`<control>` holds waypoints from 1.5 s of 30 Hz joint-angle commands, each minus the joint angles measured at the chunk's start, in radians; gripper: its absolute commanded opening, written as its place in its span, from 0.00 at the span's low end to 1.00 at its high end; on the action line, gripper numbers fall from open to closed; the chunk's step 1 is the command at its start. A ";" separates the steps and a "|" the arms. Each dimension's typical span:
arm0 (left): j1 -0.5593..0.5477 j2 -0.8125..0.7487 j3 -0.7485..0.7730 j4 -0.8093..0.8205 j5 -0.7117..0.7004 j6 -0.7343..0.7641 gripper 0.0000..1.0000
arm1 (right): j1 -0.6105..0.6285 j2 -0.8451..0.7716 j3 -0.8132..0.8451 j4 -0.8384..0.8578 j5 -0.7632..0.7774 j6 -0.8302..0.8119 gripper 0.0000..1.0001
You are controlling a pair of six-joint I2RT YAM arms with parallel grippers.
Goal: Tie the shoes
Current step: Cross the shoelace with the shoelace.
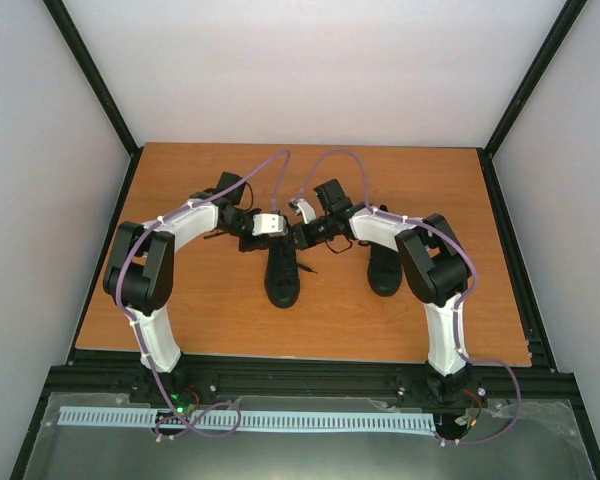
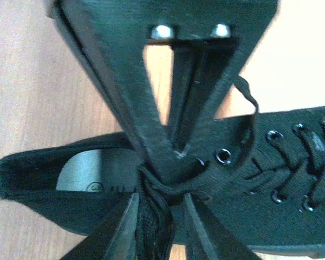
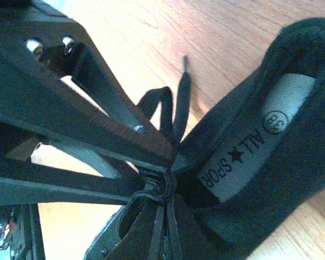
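- Both arms are crowding over the shoe in the middle (image 1: 283, 280) of the worktop (image 1: 200, 300). It's lying lengthwise, toe pointing back at the arm bases I think, ankle opening at the far end.
- The hands are meeting tip to tip at the top of the lacing, just by that opening. The left hand (image 2: 153, 214) is coming in from its side and the right hand (image 2: 176, 160) from the other.
- Right hand's fingers are pressing together right on the crossing of the laces (image 3: 165, 108). Looks like it's nipping a strand, but I can't swear to it.
- Left hand's fingers are sitting close either side of the lace bundle. Honestly can't tell if it's gripping or just loose around it.
- So imo everything is hanging on this: any tightening pull is going sideways, across the shoe's long axis, each hand out to its own side.
- Neither arm is sitting nearer here. The second shoe (image 1: 385, 268) is lying off to the right, partly under the right forearm, so that arm's closer to it.
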 commanded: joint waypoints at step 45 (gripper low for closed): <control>0.002 0.190 0.251 -0.081 -0.135 0.091 0.60 | 0.007 -0.032 0.084 -0.132 0.008 -0.130 0.03</control>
